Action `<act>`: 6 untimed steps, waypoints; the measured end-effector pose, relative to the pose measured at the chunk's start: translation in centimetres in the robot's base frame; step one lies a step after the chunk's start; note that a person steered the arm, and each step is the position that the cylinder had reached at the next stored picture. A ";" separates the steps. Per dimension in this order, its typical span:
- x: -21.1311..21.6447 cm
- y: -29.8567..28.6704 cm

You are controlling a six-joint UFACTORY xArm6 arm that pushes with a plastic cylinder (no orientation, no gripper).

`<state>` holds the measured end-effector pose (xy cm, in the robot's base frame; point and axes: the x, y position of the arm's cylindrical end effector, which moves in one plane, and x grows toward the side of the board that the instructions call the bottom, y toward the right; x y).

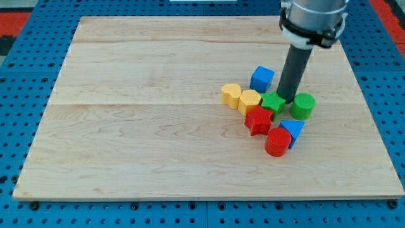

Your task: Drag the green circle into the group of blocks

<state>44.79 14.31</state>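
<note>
The green circle (302,106) sits right of centre on the wooden board (126,126), at the right edge of a cluster of blocks. My tip (288,99) stands just left of it, between it and the green star (273,102). The cluster holds a blue cube (262,78) at its top, two yellow blocks (231,94) (249,101) on the left, a red star (258,120), a red cylinder (277,142) and a blue block (293,132) below. The green circle is close to the blue block below it.
The dark rod and the arm's grey wrist (313,19) come down from the view's top right. A blue pegboard table (19,76) surrounds the board. The board's right edge lies a short way right of the green circle.
</note>
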 end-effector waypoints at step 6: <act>-6.7 6.6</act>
